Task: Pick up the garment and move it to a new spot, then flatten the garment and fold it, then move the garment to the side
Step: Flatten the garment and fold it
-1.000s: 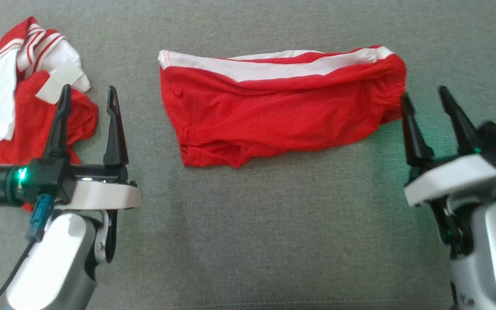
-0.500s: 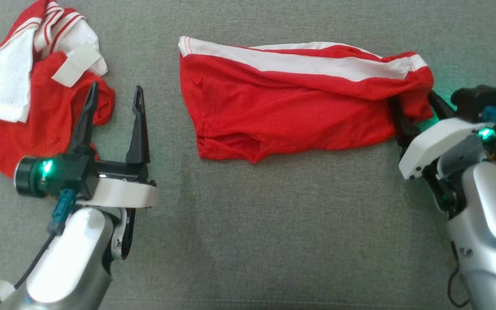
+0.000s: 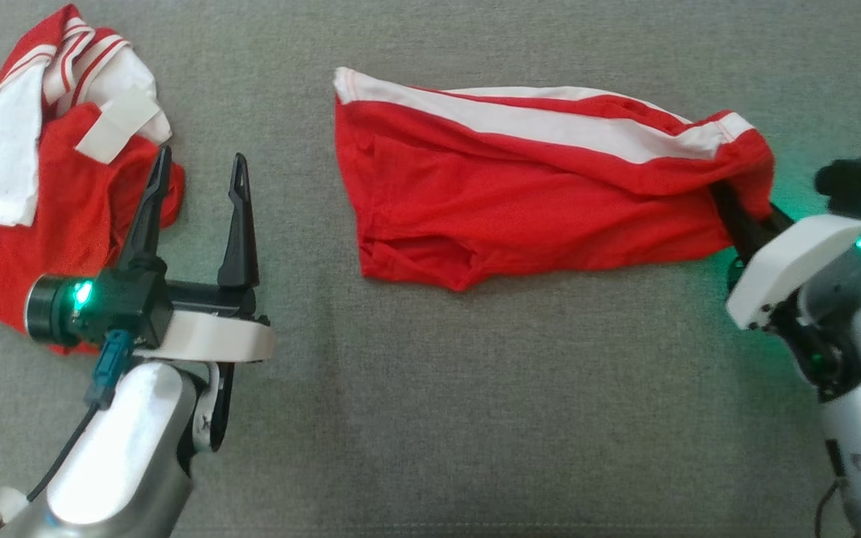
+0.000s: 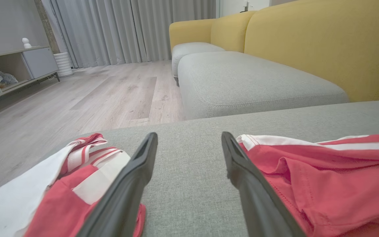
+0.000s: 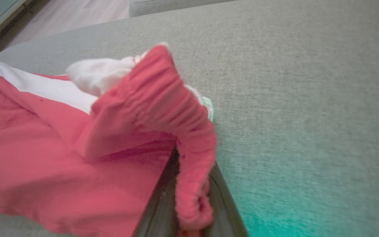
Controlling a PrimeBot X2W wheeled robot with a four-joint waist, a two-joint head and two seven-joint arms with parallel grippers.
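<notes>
The garment (image 3: 535, 202) is a pair of red shorts with a white side stripe, lying folded lengthwise across the grey cushion. My right gripper (image 3: 744, 220) is shut on its gathered waistband at the right end, the fingertips buried in cloth. In the right wrist view the waistband (image 5: 163, 108) bunches up between the two dark fingers (image 5: 158, 210) of the right gripper (image 5: 191, 197). My left gripper (image 3: 201, 161) stands open and holds nothing, left of the garment's hem. Through the left gripper (image 4: 189, 136), the garment (image 4: 324, 174) lies just right of its right finger.
A second crumpled red and white garment (image 3: 34, 187) lies at the far left, under my left gripper's left finger. The grey cushion (image 3: 475, 411) stretches bare toward me. Beyond its edge are a grey seat (image 4: 248, 82), a yellow sofa back (image 4: 308, 39) and wood floor (image 4: 77, 98).
My right gripper has come in onto the garment's right end and shut on the waistband, which now rides up slightly. The head camera has shifted. The left gripper stays open.
</notes>
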